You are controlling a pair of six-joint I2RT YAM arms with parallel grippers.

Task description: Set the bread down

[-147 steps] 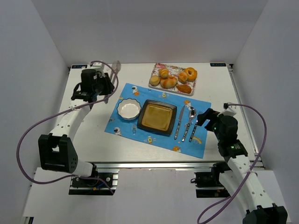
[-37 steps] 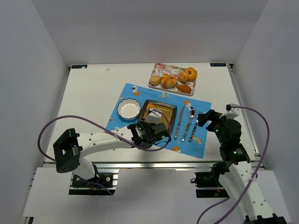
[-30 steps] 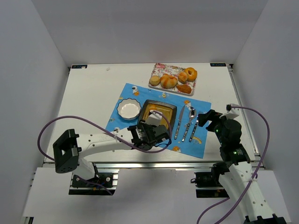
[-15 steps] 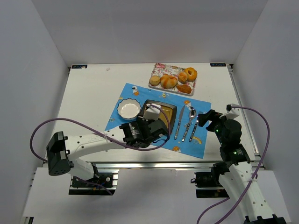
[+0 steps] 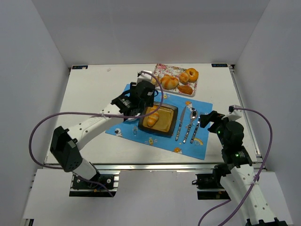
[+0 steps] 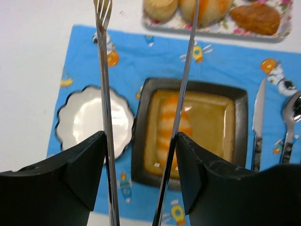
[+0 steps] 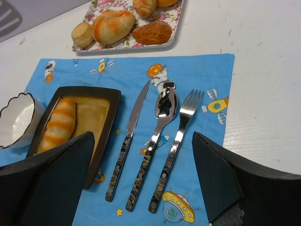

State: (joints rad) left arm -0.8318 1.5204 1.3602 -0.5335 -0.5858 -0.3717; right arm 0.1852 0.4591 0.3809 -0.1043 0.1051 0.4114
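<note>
A striped bread roll (image 5: 153, 117) lies in the left half of the dark square plate (image 5: 172, 127) on the blue placemat. It also shows in the left wrist view (image 6: 173, 125) and the right wrist view (image 7: 56, 123). My left gripper (image 5: 141, 94) hovers above the plate's far-left corner. It (image 6: 140, 136) is part open, holding metal tongs (image 6: 104, 70), whose arms are spread and empty above the roll. My right gripper (image 5: 207, 118) is open and empty at the mat's right edge, well above the table.
A floral tray (image 5: 156, 67) with several more breads sits at the back of the table. A white scalloped bowl (image 6: 89, 122) stands left of the plate. A knife (image 7: 129, 141), spoon (image 7: 157, 122) and fork (image 7: 181, 127) lie right of the plate.
My left arm has swung from the plate's near side to its far-left side. The roll now lies uncovered in the plate. The right arm has stayed still.
</note>
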